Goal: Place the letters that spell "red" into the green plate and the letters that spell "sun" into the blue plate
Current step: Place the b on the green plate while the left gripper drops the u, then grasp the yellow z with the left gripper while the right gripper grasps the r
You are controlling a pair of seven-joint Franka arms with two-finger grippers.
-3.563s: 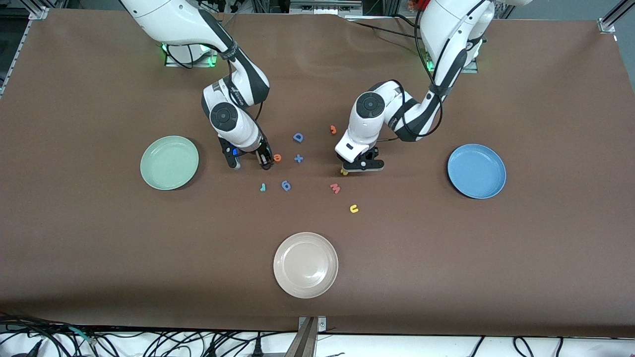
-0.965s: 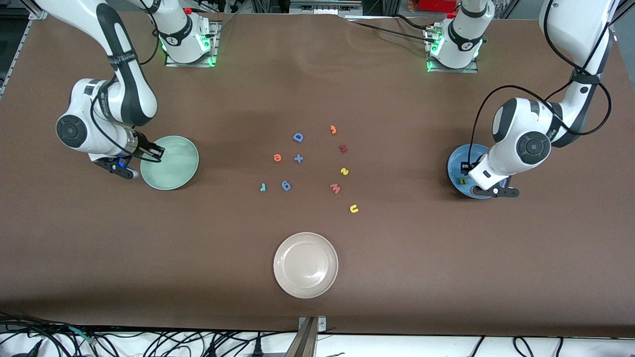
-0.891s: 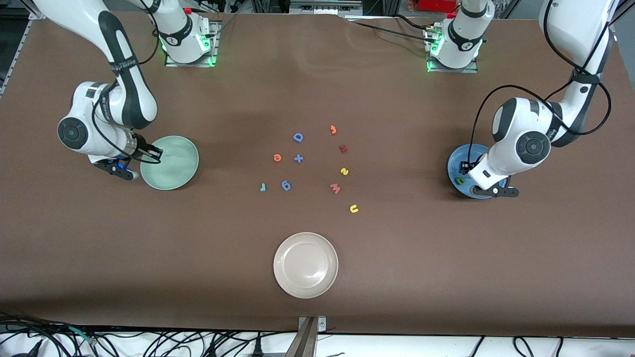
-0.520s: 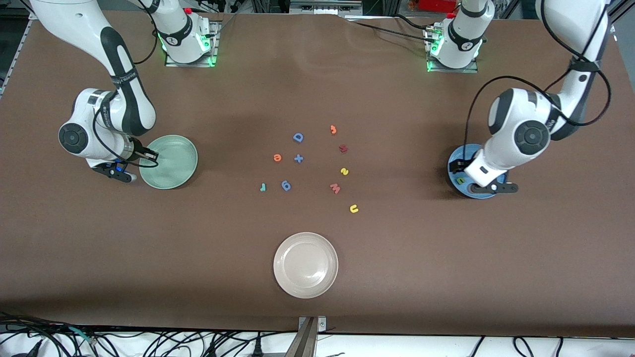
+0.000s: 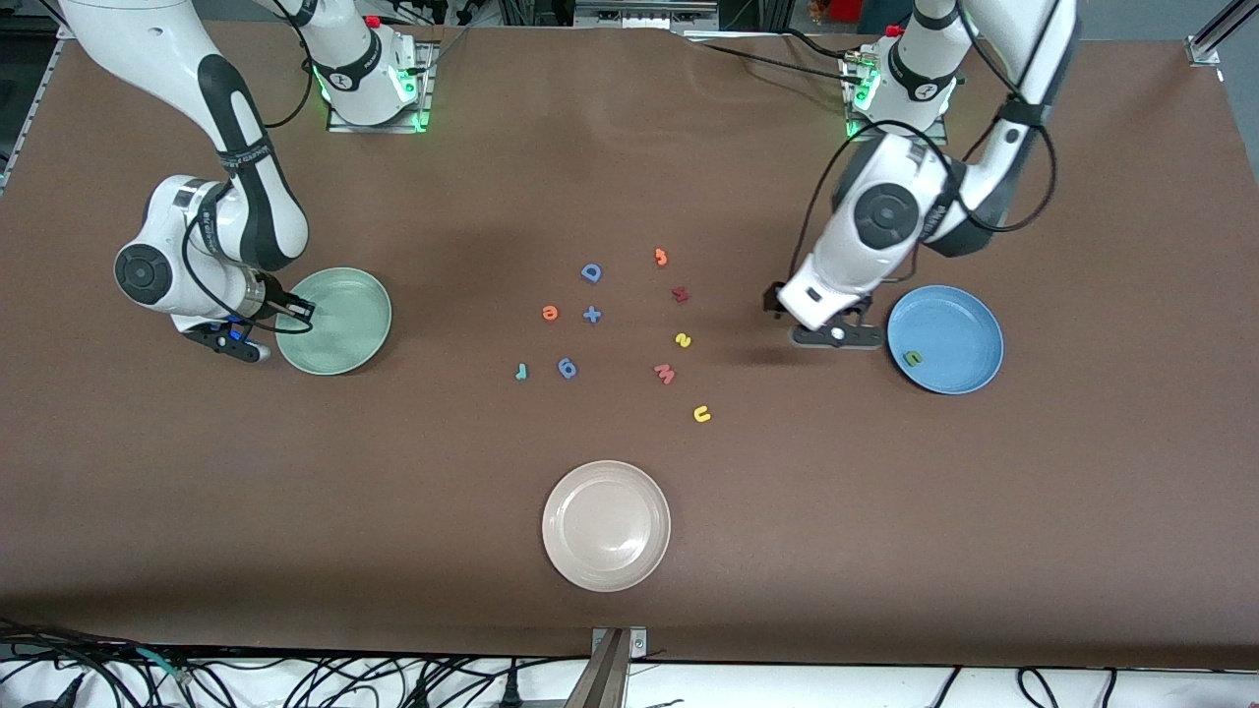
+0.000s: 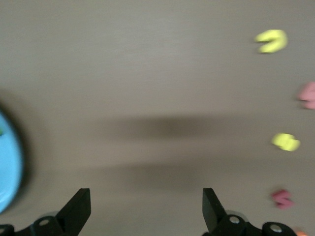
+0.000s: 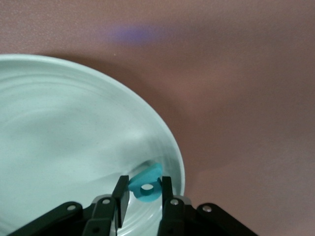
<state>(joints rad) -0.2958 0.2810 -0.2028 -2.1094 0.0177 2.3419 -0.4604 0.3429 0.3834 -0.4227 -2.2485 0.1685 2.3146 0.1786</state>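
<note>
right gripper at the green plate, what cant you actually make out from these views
- Front view: the right gripper at the green plate's rim is too small to show what it holds; only the right wrist view shows the teal "d".
- Right wrist view: the plate runs off the edge, so the rest of it is unseen.
- Whether the letter touches the plate: cannot tell.
- Left wrist view: motion blur smears the yellow letters.

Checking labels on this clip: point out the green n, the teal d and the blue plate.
green n (image 5: 914, 358), front view, middle of the letter
teal d (image 7: 146, 185), right wrist view, beside its hole
blue plate (image 5: 969, 320), front view, bare inner floor
</note>
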